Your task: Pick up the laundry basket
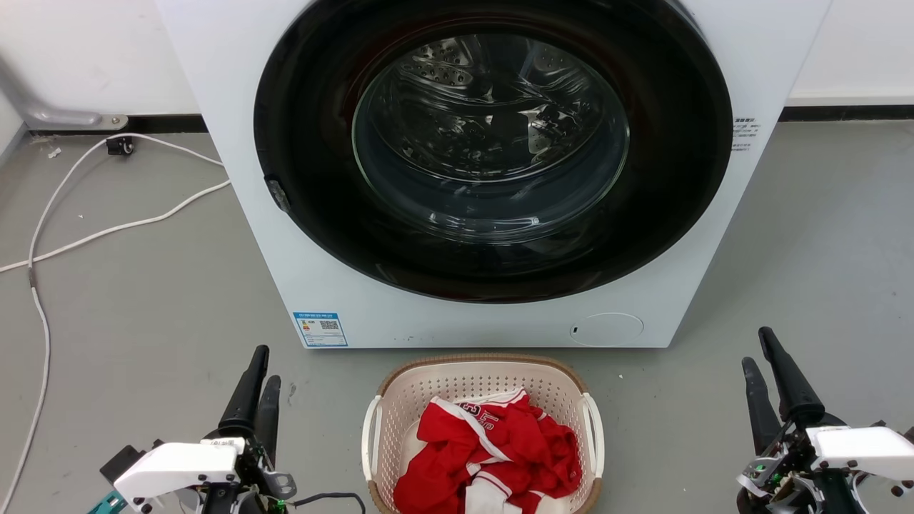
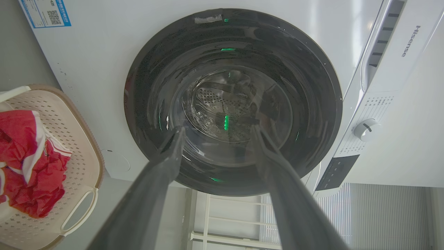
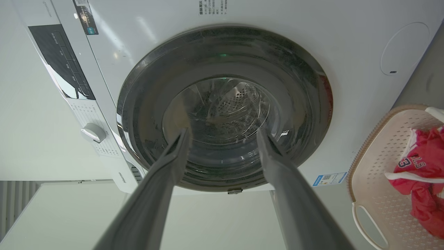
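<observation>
Though sideways, "Hisense" on washer (image 2: 97,62) behind basket (image 2: 74,139)

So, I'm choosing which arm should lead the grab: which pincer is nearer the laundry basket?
Left. The left pincer sits a short way off the left side of the laundry basket; the right pincer stands clearly farther off to its right.
</observation>
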`<state>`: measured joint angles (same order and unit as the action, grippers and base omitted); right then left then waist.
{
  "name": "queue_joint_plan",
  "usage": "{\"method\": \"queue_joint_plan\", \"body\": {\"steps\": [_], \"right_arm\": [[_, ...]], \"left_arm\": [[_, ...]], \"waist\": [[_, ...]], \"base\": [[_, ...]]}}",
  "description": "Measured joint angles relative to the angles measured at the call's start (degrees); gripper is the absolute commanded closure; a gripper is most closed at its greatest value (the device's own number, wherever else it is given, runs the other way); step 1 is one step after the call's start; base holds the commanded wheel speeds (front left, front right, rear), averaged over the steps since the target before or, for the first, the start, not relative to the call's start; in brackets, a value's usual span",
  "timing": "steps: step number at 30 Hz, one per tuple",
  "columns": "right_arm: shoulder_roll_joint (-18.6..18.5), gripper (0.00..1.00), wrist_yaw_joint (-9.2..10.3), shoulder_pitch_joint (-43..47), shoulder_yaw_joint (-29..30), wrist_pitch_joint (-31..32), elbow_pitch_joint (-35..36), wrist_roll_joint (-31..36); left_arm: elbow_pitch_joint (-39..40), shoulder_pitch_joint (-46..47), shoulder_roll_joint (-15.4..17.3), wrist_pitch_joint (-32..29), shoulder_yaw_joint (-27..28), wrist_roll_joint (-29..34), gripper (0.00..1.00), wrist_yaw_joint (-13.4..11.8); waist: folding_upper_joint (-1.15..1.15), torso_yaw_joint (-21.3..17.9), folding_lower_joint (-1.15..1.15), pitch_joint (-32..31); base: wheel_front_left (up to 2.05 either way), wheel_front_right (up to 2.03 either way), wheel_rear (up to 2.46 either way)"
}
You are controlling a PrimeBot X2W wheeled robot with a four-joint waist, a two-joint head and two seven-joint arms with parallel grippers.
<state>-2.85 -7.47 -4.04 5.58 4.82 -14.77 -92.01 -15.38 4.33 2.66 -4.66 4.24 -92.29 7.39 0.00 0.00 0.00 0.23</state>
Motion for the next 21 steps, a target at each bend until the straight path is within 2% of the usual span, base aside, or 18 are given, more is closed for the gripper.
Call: {"method": "queue_joint_plan", "body": {"steps": [7, 21], "right_arm": [[0.0, 0.00, 0.00, 0.0, -0.4, -2.0, 0.9, 5.2], [0.0, 0.00, -0.01, 0.6, -1.3, -5.3, 4.4, 30.3]], "left_arm": [[1.3, 0.4, 0.0, 1.9, -1.5, 4.0, 0.00, 0.0], [3.8, 0.8, 0.0, 5.2, -5.1, 22.8, 0.00, 0.0]], "waist": [[0.00, 0.0, 0.00, 0.1], [0.00, 0.2, 0.00, 0.1]], "base": [[0.00, 0.00, 0.00], [0.00, 0.00, 0.00]]}}
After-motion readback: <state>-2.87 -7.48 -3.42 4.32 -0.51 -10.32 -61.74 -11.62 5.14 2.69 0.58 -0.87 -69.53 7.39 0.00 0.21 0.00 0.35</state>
